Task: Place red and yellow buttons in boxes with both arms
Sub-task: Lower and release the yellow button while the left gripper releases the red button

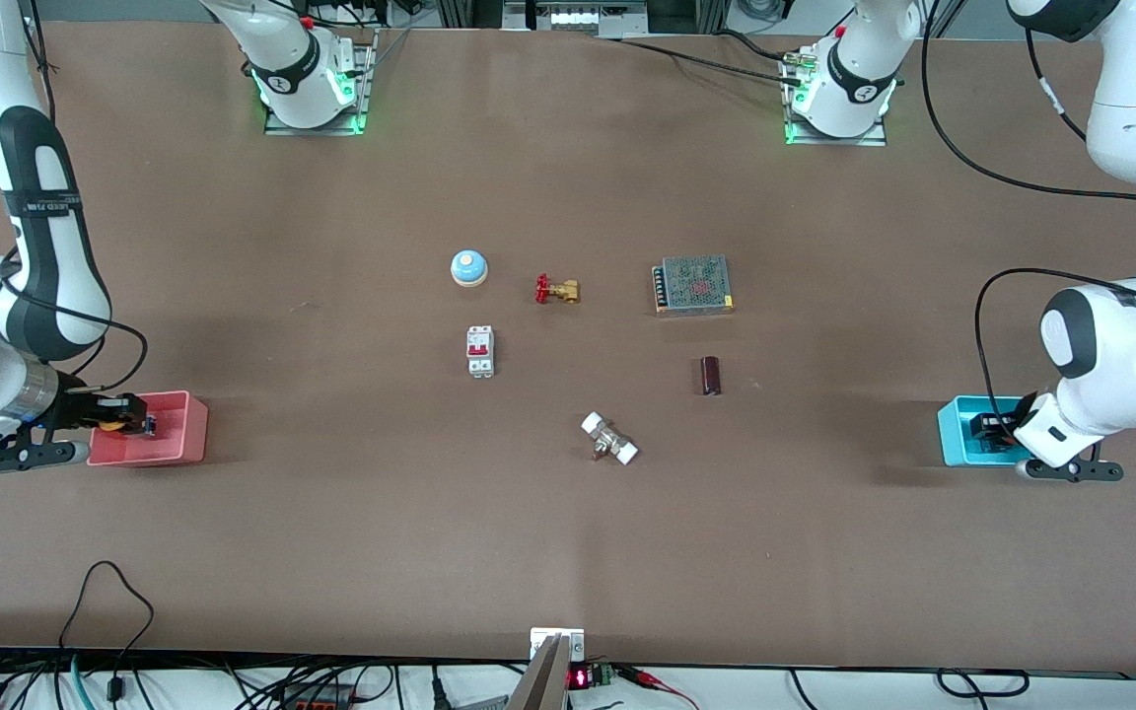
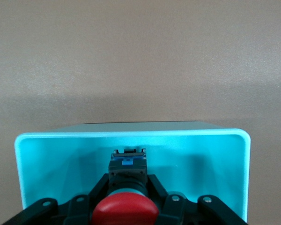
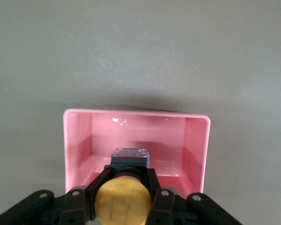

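My left gripper is shut on the red button and holds it inside the cyan box at the left arm's end of the table. The button's dark body hangs within the box's walls. My right gripper is shut on the yellow button, whose cap also shows in the front view. It holds the button over the open pink-red box, its dark body above the box floor.
In the table's middle lie a pale blue dome bell, a brass valve with a red handle, a grey mesh unit, a white breaker, a dark cylinder and a white-ended fitting.
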`<state>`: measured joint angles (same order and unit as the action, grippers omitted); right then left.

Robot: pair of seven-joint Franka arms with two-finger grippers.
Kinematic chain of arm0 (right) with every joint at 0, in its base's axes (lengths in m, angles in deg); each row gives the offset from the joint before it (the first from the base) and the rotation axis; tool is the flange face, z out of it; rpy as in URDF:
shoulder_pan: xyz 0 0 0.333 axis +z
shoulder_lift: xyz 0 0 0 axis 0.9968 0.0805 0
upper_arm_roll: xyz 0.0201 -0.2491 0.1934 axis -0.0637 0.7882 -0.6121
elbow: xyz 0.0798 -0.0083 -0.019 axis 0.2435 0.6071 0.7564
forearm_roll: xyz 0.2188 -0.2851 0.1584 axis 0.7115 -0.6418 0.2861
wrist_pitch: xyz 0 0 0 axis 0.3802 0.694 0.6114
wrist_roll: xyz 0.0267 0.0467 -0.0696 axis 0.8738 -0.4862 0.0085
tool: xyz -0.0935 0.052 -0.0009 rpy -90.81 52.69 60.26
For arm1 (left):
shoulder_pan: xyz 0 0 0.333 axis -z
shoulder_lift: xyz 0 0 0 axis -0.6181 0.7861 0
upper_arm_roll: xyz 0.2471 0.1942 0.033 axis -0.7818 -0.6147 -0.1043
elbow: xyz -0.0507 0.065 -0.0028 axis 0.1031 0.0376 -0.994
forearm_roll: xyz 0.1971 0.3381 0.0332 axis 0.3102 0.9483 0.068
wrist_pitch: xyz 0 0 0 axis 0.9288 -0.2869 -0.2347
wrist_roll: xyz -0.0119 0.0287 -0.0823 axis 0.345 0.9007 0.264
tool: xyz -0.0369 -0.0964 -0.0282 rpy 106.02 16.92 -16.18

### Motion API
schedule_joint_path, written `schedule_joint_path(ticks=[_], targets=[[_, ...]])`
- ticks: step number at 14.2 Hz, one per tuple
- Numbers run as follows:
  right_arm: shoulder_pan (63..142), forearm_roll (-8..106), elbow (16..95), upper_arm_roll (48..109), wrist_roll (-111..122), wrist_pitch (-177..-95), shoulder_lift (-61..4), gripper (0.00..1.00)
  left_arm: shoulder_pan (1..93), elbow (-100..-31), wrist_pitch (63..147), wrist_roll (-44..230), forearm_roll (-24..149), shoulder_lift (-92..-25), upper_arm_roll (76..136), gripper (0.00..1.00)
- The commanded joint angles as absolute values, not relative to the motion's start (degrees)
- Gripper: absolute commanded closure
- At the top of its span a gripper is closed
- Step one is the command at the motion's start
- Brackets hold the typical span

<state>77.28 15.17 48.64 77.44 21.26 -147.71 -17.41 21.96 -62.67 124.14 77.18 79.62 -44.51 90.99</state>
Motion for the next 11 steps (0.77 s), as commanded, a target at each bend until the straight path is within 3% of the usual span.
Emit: schedule_joint_path(ticks=[1, 2, 6, 11], targets=[[77.2, 16.3, 47.6, 77.8, 20.9, -148.3, -16.2, 0.69, 21.4, -63.1, 123.6, 76.0, 79.7, -45.1, 91.6, 0.23], [77.2, 16.3, 47.6, 77.8, 20.9, -148.3, -15.9, 0.67, 21.4, -63.1, 123.5, 76.0, 79.7, -45.3, 91.6, 0.02], [77.2, 16.3, 47.8, 78.0, 20.9, -148.5, -15.0, 0.62, 21.5, -62.6, 120.0, 75.0, 79.7, -48.1, 91.6, 0.00], [77.2, 16.3, 47.8, 78.2, 20.9, -148.5, -14.4, 0.58, 22.1, -58.3, 99.1, 75.4, 79.6, -58.7, 94.4, 0.00]])
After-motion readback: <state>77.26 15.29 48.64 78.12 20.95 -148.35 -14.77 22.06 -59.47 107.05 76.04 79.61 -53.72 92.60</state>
